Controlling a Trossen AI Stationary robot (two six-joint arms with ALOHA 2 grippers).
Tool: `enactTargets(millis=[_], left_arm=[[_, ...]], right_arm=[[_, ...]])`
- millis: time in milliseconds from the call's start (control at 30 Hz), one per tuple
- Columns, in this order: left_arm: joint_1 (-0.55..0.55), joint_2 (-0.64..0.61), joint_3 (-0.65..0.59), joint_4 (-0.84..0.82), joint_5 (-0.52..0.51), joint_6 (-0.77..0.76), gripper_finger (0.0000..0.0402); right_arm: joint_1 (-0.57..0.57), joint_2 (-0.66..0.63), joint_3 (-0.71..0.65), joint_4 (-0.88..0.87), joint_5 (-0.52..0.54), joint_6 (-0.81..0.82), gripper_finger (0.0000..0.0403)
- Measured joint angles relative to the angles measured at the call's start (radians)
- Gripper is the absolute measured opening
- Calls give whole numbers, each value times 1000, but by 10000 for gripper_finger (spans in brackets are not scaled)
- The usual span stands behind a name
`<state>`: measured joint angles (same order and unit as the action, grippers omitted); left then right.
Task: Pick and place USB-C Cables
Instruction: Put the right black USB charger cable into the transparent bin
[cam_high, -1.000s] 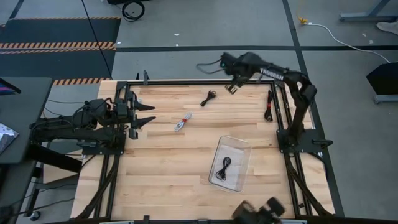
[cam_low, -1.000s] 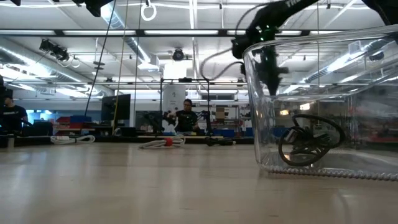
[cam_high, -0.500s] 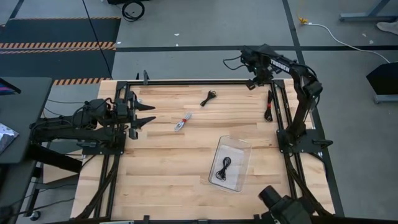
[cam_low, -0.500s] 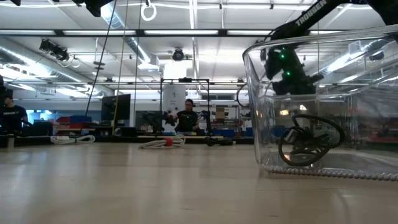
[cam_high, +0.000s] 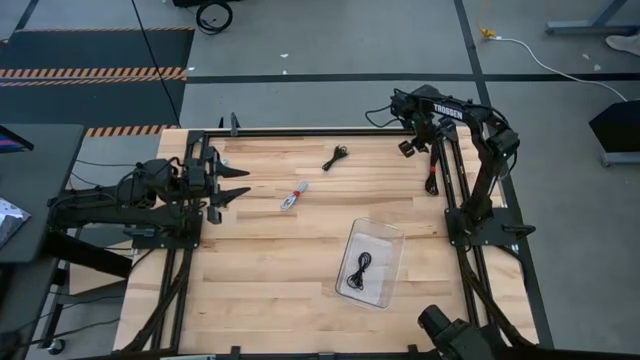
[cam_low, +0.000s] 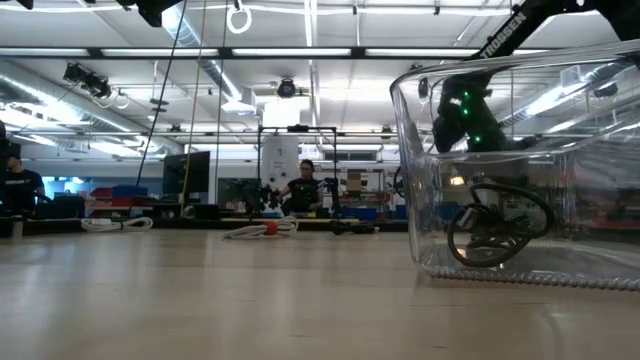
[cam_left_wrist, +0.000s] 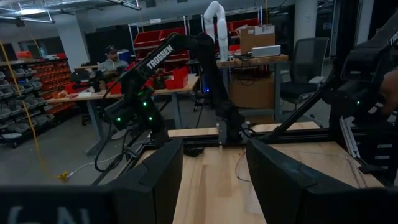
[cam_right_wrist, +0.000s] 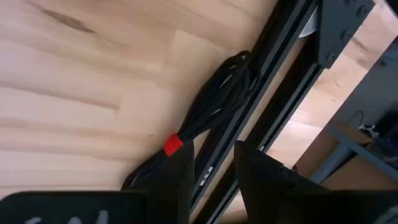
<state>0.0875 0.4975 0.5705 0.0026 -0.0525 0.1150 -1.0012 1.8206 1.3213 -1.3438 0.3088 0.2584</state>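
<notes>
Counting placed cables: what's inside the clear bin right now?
The clear bin holds one coiled black USB-C cable lying on its floor, also seen through the wall from the low view. Nothing else shows inside. The right gripper is off at the table's far right edge.

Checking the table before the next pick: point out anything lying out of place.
One black cable bundle with a red tie lies pressed against the black frame rail at the table's right edge, awkward to grasp. The right gripper hovers over it, jaws open. The other loose cables lie on open wood.
</notes>
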Motion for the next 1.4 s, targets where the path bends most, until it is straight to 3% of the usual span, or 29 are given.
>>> enactTargets(millis=[500, 833, 1400], left_arm=[[0, 0, 0, 0, 0, 1, 185], [0, 0, 0, 0, 0, 1, 185], [0, 0, 0, 0, 0, 0, 185]], right_arm=[[23, 0, -75, 68, 21, 60, 225], [32, 0, -104, 133, 125, 174, 216], [72, 0, -192, 182, 184, 211, 206]])
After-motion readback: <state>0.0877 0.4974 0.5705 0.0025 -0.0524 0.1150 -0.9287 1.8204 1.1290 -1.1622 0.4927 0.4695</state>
